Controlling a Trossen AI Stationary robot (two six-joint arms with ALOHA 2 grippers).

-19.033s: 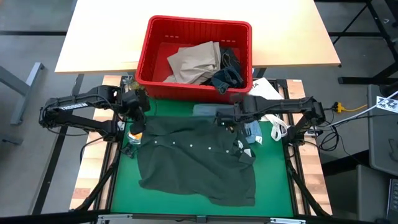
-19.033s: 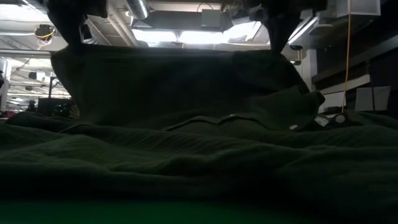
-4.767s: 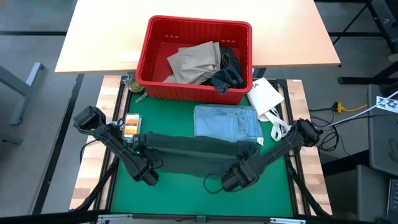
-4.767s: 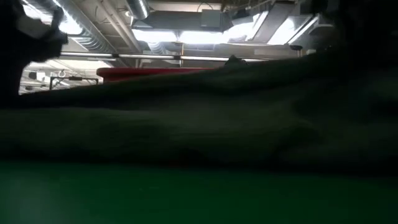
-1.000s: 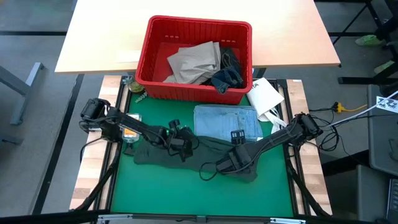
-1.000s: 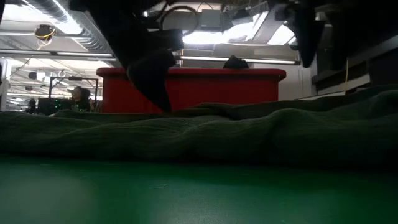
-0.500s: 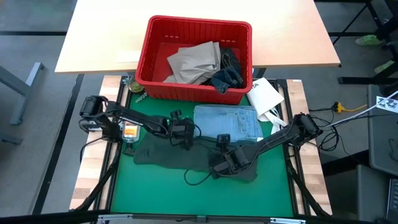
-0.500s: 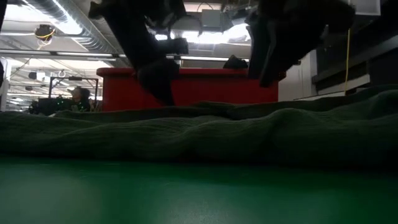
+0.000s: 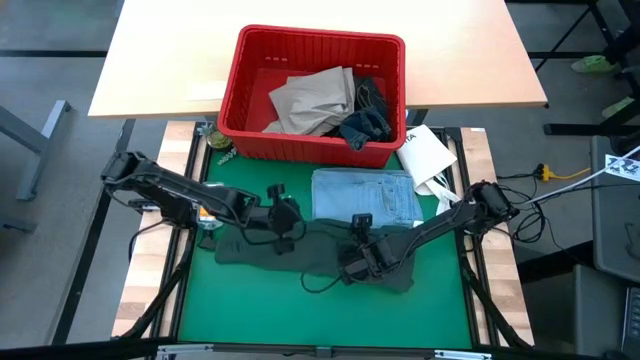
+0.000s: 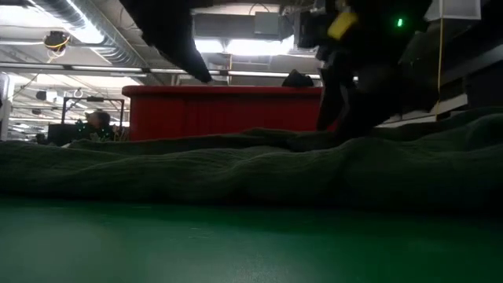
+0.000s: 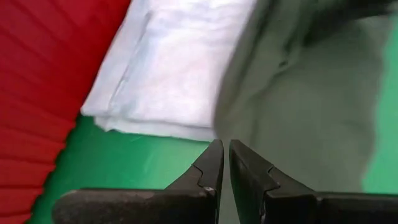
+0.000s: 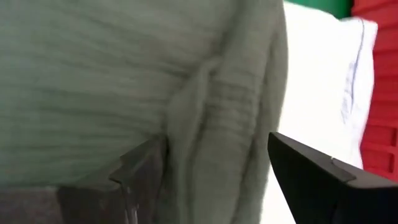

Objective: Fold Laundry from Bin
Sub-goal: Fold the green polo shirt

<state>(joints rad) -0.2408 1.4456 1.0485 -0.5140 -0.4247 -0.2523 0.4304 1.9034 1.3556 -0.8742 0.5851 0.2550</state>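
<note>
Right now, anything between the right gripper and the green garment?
Nothing visible. The right gripper sits open right over the dark green garment, its fingers straddling a raised fold. The left gripper is shut, above the garment's far edge.

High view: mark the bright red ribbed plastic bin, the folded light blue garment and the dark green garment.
Bright red ribbed plastic bin (image 9: 232, 90), high view, left wall.
Folded light blue garment (image 9: 365, 190), high view, middle of fold.
Dark green garment (image 9: 250, 253), high view, left portion.
</note>
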